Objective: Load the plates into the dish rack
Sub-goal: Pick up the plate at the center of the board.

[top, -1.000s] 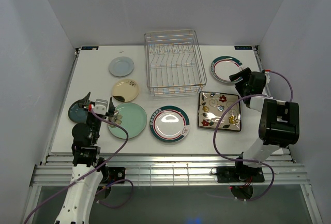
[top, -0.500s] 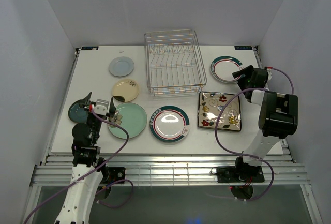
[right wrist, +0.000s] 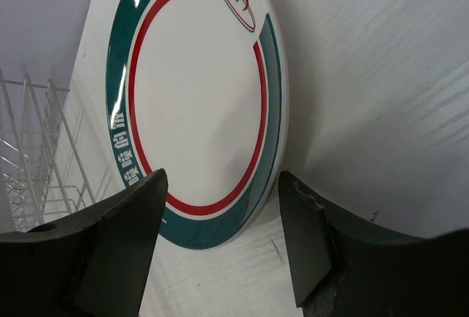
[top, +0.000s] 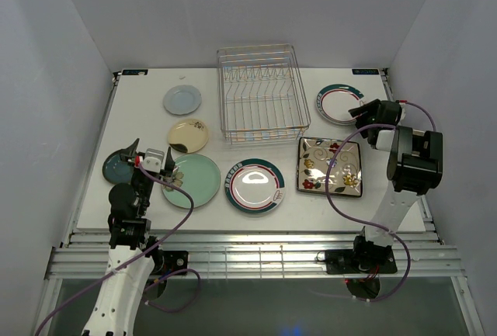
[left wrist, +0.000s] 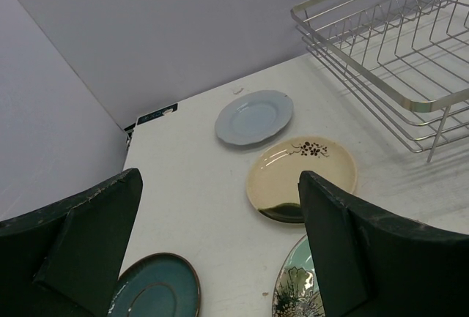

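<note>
Plates lie flat all around the dish rack (top: 261, 91), none yet in it. A white plate with a teal and red rim (top: 340, 104) sits to the right of the rack. Its twin (top: 255, 185) is in front of the rack, with a square flowered plate (top: 330, 167) beside it. On the left are the pale green plate (top: 194, 181), cream plate (top: 188, 135), blue-grey plate (top: 182, 100) and dark teal plate (top: 118, 168).

The right gripper (right wrist: 220, 185) is low over the far white plate. Its jaws stand apart with the plate's edge showing in the gap, nothing clamped. That is probably because a flat plate offers only its rim to grasp.

The left gripper (left wrist: 220, 178) hovers wide open and holding nothing above the table (top: 140, 119), near the green plate, seemingly waiting its turn.
</note>
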Robot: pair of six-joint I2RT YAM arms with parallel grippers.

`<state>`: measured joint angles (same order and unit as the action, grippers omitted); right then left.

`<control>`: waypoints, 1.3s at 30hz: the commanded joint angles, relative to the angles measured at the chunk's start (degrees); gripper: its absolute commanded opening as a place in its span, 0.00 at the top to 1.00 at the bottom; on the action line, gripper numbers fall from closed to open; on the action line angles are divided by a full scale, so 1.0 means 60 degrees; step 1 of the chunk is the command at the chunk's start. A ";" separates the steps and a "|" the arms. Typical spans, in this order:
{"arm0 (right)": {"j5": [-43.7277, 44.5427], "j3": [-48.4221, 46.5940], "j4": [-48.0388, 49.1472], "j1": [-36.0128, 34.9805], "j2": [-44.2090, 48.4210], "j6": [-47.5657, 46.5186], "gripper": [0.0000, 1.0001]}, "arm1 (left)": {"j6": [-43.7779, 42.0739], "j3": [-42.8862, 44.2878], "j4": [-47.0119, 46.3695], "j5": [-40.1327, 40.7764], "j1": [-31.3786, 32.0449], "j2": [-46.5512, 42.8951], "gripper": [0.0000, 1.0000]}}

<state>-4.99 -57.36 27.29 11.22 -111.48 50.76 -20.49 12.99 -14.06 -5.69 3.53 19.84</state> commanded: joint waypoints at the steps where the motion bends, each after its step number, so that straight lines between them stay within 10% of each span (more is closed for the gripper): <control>1: -0.0222 -0.0473 0.0520 0.0048 -0.0315 0.0226 0.34 | 0.0017 0.0032 0.0015 -0.0223 -0.0032 0.0048 0.02; 22: -0.0515 -0.0591 0.0652 0.0136 -0.0917 0.0958 0.92 | -0.0012 0.0046 0.0030 -0.0252 -0.0032 0.0034 0.02; 39: 0.0056 0.0111 0.1178 0.0239 0.1221 0.1163 0.92 | -0.0027 0.0017 0.0088 -0.0179 -0.0032 -0.0068 0.02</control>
<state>-5.54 -57.04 28.73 12.38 -109.67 56.80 -20.51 12.99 -13.89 -6.63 3.53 20.03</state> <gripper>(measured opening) 0.101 0.979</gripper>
